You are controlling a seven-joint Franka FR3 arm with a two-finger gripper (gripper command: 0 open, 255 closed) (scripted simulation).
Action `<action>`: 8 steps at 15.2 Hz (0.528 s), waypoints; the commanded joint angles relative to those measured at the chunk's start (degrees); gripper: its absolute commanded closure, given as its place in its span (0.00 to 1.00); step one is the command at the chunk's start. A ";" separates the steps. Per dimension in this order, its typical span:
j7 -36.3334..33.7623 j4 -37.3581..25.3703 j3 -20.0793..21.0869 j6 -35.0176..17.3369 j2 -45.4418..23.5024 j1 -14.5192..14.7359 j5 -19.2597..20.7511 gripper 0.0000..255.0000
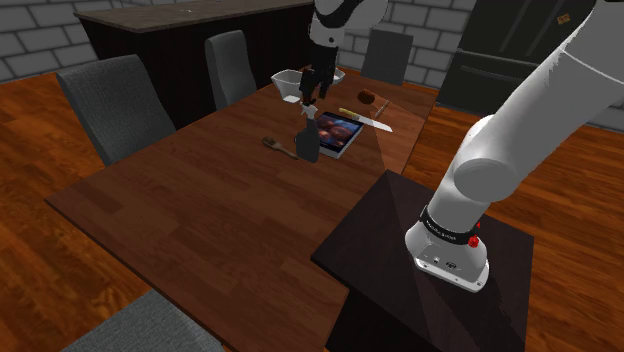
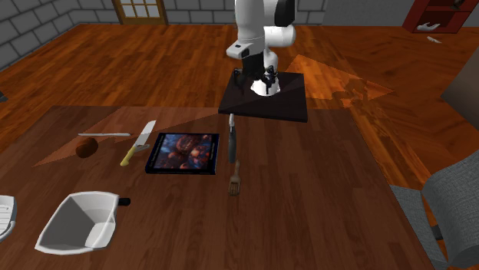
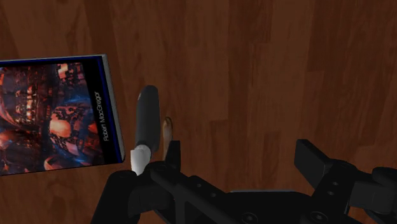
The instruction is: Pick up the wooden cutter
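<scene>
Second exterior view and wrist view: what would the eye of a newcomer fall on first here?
The white arm rising from its dark stand, at the top of the second exterior view, catches the eye first. Next is the colourful book on the brown table, with the dark-handled tool lying beside it on that view's right. In the wrist view the open gripper hovers close to that handle.

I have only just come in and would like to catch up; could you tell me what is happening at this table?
The robot's gripper hovers open above the table, near the cutter, a brown wooden utensil that lies beside the book. In the wrist view the cutter lies off to one side of the open jaws, not between them. Nothing is held, so the pick-up is not yet done.
</scene>
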State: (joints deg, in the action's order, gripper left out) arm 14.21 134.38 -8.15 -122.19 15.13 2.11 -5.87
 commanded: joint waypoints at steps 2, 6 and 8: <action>2.48 -1.51 -0.96 -4.57 -6.25 0.11 -1.37 0.00; 5.52 -4.95 -1.55 -9.40 -14.94 0.25 -3.92 0.00; 7.10 -7.15 -1.62 -11.40 -19.38 0.14 -5.39 0.00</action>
State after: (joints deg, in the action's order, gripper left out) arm 20.23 128.55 -9.66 -132.18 -1.38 2.33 -10.32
